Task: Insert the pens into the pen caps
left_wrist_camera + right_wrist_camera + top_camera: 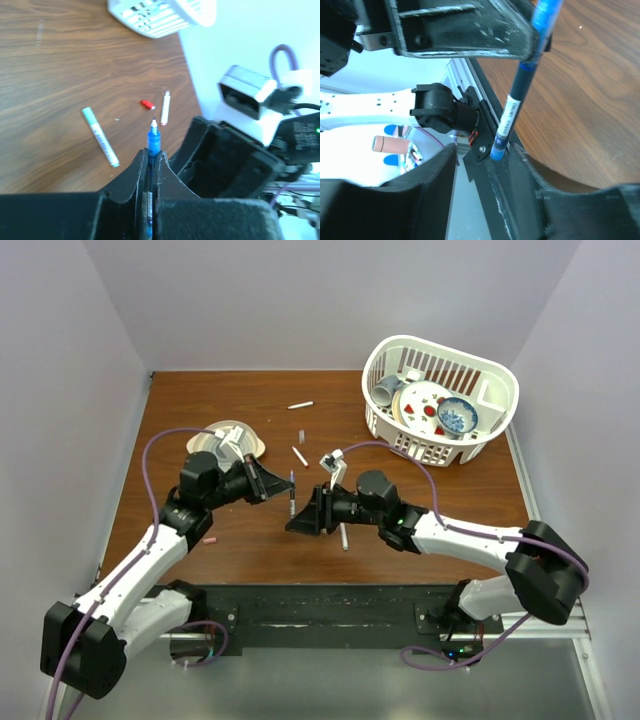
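My left gripper (151,156) is shut on a dark blue pen (153,140) whose bare tip points out past the fingertips. In the top view this left gripper (281,486) holds the pen (292,496) over the middle of the table. My right gripper (304,517) faces it, jaws open and empty. In the right wrist view the pen's blue rear end (499,148) sits by my right gripper's (484,172) right finger (545,200). On the table lie a white pen with a green cap (100,136), a white pen (165,107), a red cap (146,104) and a pink cap (210,539).
A white basket (495,430) with dishes stands at the back right. A pale bowl (252,439) sits behind the left arm. More white pens lie at the back (300,405), in the middle (300,456) and under the right arm (344,538).
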### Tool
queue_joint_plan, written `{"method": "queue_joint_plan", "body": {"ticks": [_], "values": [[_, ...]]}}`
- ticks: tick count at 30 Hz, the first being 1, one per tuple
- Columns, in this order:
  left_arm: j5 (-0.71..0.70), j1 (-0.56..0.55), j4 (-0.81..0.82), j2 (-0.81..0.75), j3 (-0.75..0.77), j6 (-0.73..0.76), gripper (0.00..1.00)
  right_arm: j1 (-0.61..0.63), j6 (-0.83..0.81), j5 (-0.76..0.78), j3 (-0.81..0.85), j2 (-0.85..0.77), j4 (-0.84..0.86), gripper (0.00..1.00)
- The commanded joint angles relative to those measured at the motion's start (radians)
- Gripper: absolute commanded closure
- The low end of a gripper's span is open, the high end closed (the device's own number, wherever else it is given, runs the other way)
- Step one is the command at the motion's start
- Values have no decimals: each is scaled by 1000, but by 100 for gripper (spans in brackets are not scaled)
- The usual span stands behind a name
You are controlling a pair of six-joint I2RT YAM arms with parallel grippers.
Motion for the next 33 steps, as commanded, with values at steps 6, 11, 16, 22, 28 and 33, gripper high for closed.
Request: {"method": "queue_joint_plan", "body": {"ticks": [6,11,16,22,28,33], "values": [[75,-9,158,-69,-56,-118,100,8,66,77,-40,4,160,85],[83,-9,124,-80,-35,-79,47,8,68,146,-107,-71,194,100],[-33,-9,-154,-48,164,157,9,8,0,341,-126,-248,-98,100],[-348,-6,-389,148,414,334,19,8,-78,454,-109,-466,-353,100],[-451,-6,-382,499,608,440,37,8,-147,478,-81,-572,-449,100],[-469,-8,-394,765,772,475,46,8,-187,475,-63,-593,-486,100]]}}
